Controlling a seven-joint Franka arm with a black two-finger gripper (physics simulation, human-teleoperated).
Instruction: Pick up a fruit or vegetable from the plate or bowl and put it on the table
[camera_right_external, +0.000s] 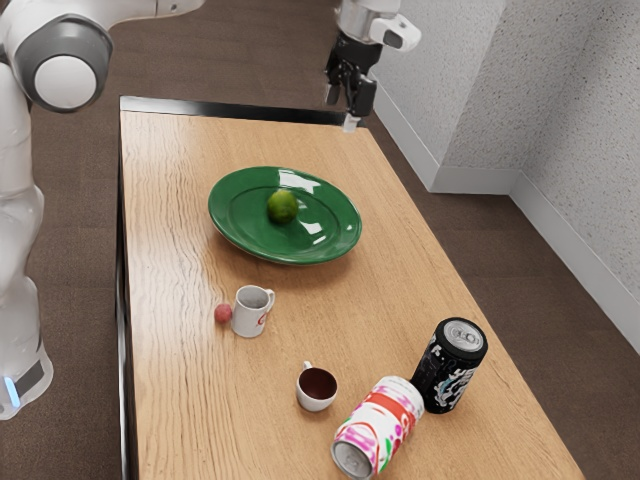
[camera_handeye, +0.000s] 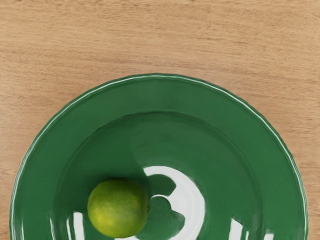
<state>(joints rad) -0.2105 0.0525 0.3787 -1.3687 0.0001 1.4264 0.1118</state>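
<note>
"Green glaze is seen on the plate (camera_right_external: 240, 228); is anything carried by it?"

"A lime (camera_right_external: 282, 207) is, on the inner part; it is not yet placed on the table (camera_right_external: 170, 400)."

"And the hand (camera_right_external: 343, 112)?"

"It is held in the air, well apart from the lime; its fingers are spread wide, nothing gripped."

"What else is set out?"

"A white mug (camera_right_external: 249, 314), with a small red ball (camera_right_external: 223, 314) beside it; a filled cup (camera_right_external: 316, 398); an upright black can (camera_right_external: 440, 372); a patterned can (camera_right_external: 378, 425), laid down."
</note>
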